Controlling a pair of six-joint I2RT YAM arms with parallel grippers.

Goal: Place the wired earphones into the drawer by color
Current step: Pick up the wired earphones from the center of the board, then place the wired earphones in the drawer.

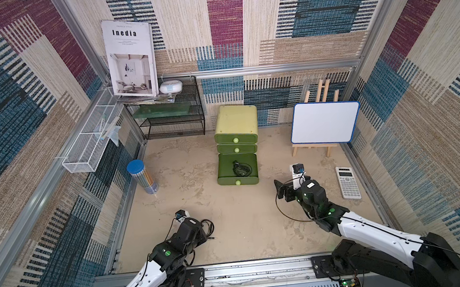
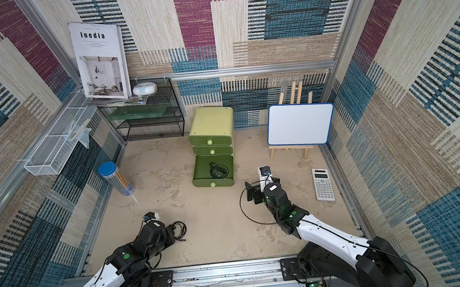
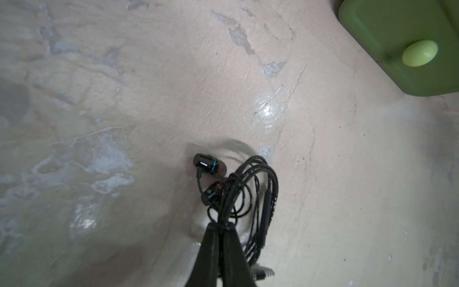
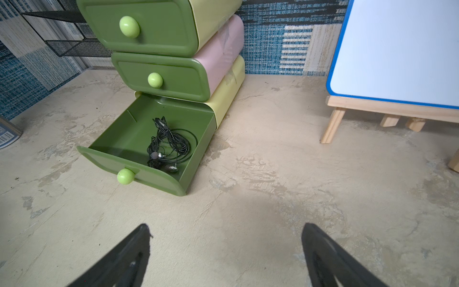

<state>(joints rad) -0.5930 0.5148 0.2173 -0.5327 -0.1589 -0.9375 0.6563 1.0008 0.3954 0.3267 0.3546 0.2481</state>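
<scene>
A bundle of black wired earphones point(image 3: 250, 184) lies on the beige floor at the front left, its jack plug point(image 1: 214, 237) sticking out to the right. My left gripper point(image 3: 221, 225) is shut on the bundle's cable strands, with both earbuds just beyond the fingertips. The green drawer stack stands at the back middle, and its bottom drawer point(image 1: 226, 181) is pulled open. Another black earphone bundle point(image 4: 171, 144) lies inside that drawer and shows in both top views point(image 2: 218, 170). My right gripper point(image 4: 226, 231) hangs open over bare floor, to the right of and nearer than the open drawer point(image 4: 154, 177).
A calculator point(image 1: 348, 182) lies at the right and a whiteboard on a wooden easel point(image 1: 324, 122) stands at the back right. A blue-lidded pencil tube point(image 1: 142, 176) stands at the left. A black mesh shelf point(image 1: 171, 112) and a white wire basket point(image 1: 90, 143) line the back left.
</scene>
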